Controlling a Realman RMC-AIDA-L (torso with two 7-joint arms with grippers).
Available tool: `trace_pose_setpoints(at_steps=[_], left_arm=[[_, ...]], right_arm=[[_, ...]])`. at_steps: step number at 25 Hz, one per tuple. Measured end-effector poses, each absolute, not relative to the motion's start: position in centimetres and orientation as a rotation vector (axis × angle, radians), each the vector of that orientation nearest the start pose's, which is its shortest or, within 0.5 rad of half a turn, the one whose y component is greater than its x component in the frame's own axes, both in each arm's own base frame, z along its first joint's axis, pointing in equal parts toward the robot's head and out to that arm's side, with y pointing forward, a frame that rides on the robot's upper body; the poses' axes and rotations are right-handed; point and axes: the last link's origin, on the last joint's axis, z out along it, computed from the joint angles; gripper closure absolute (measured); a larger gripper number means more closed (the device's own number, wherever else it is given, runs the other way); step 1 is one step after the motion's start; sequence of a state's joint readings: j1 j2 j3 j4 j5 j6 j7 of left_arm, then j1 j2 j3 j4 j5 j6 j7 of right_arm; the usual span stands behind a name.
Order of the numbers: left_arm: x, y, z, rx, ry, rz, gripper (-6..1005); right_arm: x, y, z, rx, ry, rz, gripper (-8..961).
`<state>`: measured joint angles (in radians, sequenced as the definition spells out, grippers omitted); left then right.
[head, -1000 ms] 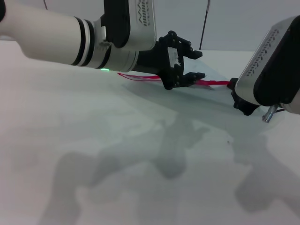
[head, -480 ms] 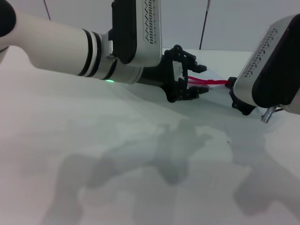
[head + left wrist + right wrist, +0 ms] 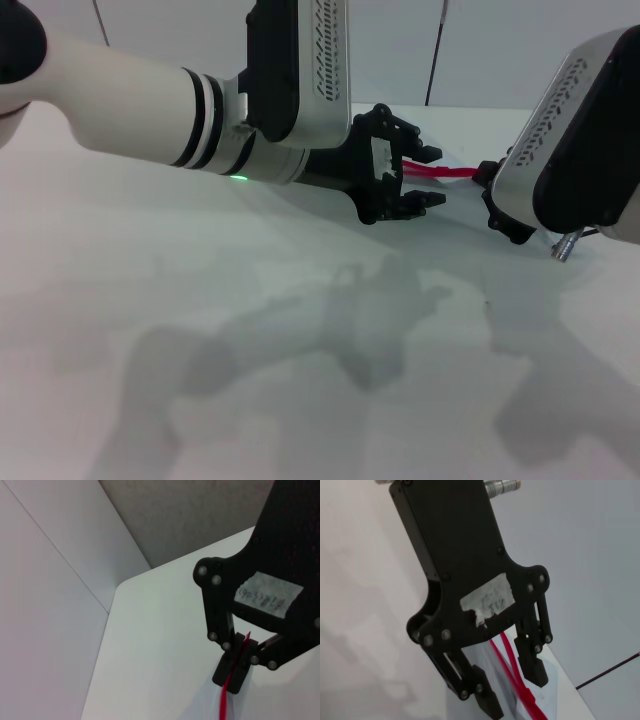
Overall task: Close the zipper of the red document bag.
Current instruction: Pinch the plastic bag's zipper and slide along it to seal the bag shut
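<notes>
One translucent document bag (image 3: 455,195), one red zipper (image 3: 440,172), two grippers, all above a white worktop (image 3: 200,330).

Left gripper (image 3: 425,176) reaches in from the worktop's left, well toward the far edge. Its fingers (image 3: 432,153) are spread apart, one above and one below the red strip; the right wrist view shows the zipper (image 3: 512,677) running through the gap between them, contact unclear.

The bag hangs above the far right part of the worktop, translucent, mostly hidden behind both arms. Its zipper edge is at the top; long axis runs left-right.

Right gripper (image 3: 490,178) sits at the zipper's right end. Left wrist view shows its fingers (image 3: 234,672) pressed together, pinching the red strip (image 3: 226,700).
</notes>
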<state>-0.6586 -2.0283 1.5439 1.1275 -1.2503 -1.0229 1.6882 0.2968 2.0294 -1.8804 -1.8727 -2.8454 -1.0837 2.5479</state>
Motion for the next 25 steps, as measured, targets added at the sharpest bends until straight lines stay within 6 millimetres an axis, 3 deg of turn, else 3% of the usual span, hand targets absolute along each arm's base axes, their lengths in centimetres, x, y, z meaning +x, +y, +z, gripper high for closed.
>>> trace_pose_setpoints(at_steps=[17,25], left_arm=[[-10.43,38.98,-4.2,-2.719,0.5,-0.169,635],[-10.62,39.15,-4.23,-2.708,0.502,-0.162,714]], right_arm=[[11.39,32.2,-0.54,-2.382,0.03,-0.278,932],[11.35,32.2,-0.51,-2.382,0.029,-0.278,931]])
